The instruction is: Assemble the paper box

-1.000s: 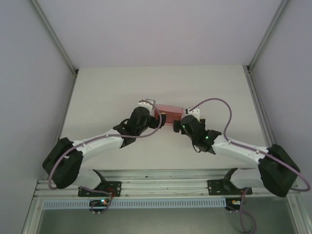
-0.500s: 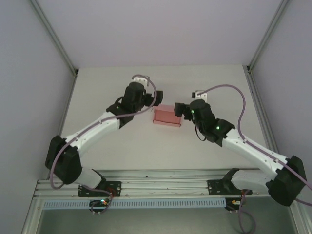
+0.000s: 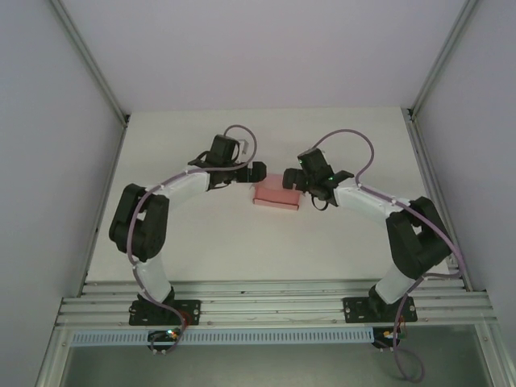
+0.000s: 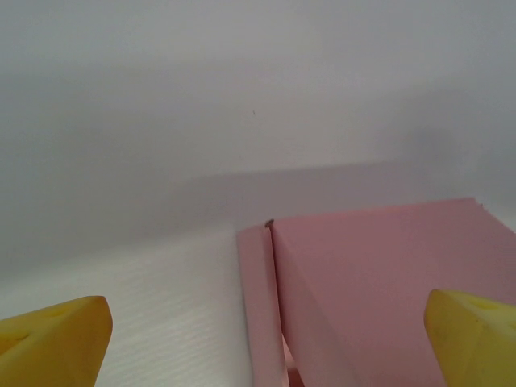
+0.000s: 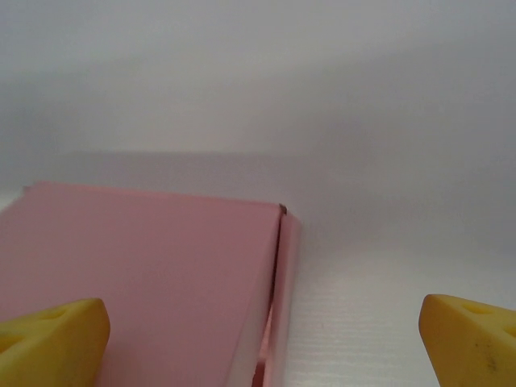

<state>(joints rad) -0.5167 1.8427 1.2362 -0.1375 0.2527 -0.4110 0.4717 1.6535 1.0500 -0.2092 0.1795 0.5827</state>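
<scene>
A shallow pink box lies mid-table, already folded into shape, with its long axis running left to right between the two arms. The left gripper is just beside the box's left end. The right gripper is just beside its right end, about equally near. Both have yellow fingers spread wide, holding nothing, each facing a short end.

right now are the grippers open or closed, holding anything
Left gripper: open, holding nothing, facing one end of the paper box.
Right gripper: open, holding nothing, facing the other end.
</scene>
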